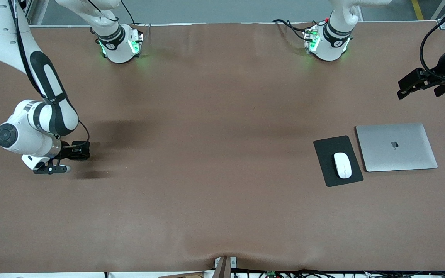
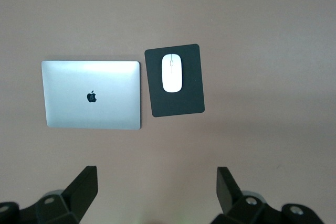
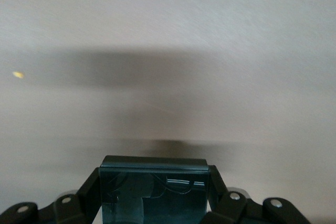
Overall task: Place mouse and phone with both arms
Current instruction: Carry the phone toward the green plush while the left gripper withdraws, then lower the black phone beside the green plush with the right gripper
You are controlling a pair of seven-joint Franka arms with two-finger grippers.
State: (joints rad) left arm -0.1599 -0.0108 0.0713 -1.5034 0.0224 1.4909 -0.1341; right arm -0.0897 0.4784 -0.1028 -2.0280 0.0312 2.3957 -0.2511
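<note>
On the black pad (image 1: 337, 161) at the closed laptop's (image 1: 396, 146) nine o'clock lay the mouse (image 1: 342, 165): light, glossy, best pinched across its flanks. Left gripper (image 2: 157, 195) hung open above. Right gripper (image 3: 155, 195), low over bare table, clamped the phone (image 3: 152, 190).

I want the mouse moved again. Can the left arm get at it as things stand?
Probably yes: the left gripper hangs open above the table, and the mouse lies uncovered on the black pad beside the laptop.

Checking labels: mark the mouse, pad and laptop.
mouse (image 1: 342, 165), front view, middle of its top
pad (image 1: 328, 148), front view, bare corner
laptop (image 2: 92, 96), left wrist view, lid at the logo
</note>
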